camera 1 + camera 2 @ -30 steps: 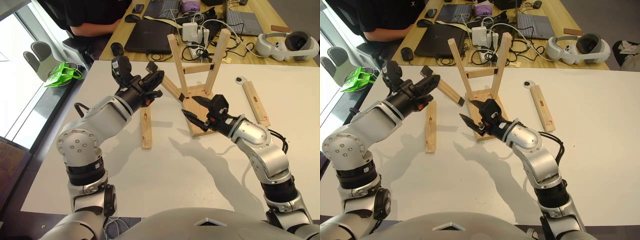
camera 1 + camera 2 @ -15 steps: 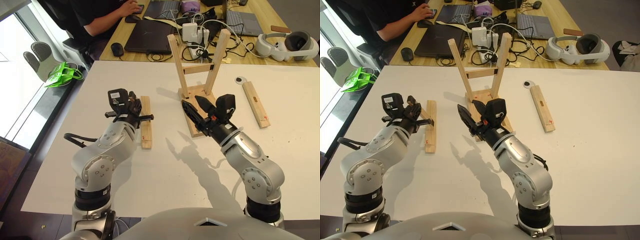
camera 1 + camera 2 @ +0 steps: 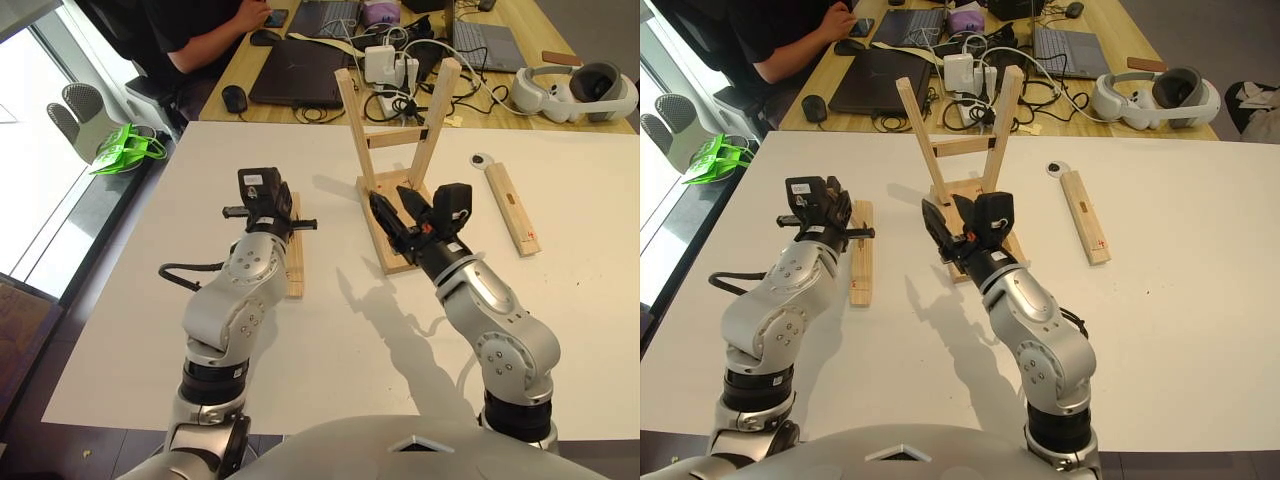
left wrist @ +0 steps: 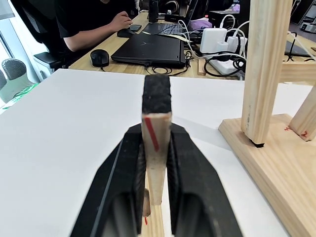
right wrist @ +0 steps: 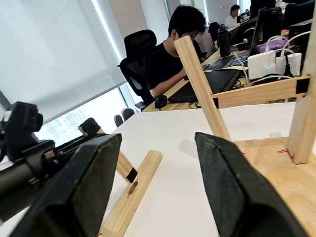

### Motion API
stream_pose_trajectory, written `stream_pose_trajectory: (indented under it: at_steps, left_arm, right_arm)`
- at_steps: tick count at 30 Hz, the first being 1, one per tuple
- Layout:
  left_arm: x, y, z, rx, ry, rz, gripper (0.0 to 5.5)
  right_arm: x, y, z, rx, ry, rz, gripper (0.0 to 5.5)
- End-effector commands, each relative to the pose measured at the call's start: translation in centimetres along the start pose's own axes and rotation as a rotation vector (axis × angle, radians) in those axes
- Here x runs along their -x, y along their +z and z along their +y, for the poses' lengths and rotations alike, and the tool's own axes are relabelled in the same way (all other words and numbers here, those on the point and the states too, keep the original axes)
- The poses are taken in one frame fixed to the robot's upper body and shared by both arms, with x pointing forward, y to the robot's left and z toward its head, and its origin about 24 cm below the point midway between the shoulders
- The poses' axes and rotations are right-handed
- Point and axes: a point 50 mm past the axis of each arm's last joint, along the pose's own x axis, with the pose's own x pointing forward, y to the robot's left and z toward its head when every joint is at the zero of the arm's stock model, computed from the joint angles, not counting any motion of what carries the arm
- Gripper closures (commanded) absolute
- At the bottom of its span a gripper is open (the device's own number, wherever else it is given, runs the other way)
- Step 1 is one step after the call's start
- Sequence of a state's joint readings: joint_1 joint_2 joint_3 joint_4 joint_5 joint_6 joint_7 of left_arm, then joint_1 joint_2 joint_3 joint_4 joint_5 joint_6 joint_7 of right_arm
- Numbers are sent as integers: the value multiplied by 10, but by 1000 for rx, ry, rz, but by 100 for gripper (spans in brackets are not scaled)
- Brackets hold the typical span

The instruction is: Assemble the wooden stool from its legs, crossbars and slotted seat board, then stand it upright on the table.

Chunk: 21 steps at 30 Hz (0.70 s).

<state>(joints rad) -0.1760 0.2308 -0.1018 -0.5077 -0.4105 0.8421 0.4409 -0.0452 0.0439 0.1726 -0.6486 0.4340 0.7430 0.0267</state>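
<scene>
Progress stands halfway: pale wooden seat board (image 4: pixel 266 158) on the white desk (image 3: pixel 330 340) carries two upright legs (image 3: pixel 355 130) and a crossbar (image 3: pixel 395 137), left tool (image 4: pixel 155 133) clamps another black-capped crossbar (image 4: pixel 156 148), right tool (image 3: pixel 397 212) is part open, two slotted bars (image 3: pixel 510 208) lie loose.

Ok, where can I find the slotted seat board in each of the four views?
Left eye view: seat board at centre, lying flat, two legs upright on it.
Right eye view: centre again.
Left wrist view: beside the gripped wooden piece, under a leg.
Right wrist view: beyond the right gripper, under the legs.
Shared landmark: the black laptop behind.
</scene>
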Motion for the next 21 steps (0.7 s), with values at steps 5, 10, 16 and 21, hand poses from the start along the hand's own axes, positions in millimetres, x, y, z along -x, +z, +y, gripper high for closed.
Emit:
stream_pose_trajectory:
  at_steps: [5, 10, 16, 21]
  left_arm:
    - [2, -12, -1, -36, 18, 11, 509]
    - [0, -17, -2, -25, 29, 27, 509]
    - [-6, -25, -4, -17, 55, 39, 509]
    - [-7, -29, -8, -21, 57, 43, 509]
  right_arm:
    - [-6, 6, -5, -3, -67, -36, 276]
    - [-8, 6, -6, 9, -66, -26, 276]
    - [-9, 6, -6, 18, -60, -19, 276]
    - [-9, 5, -6, 22, -56, -14, 276]
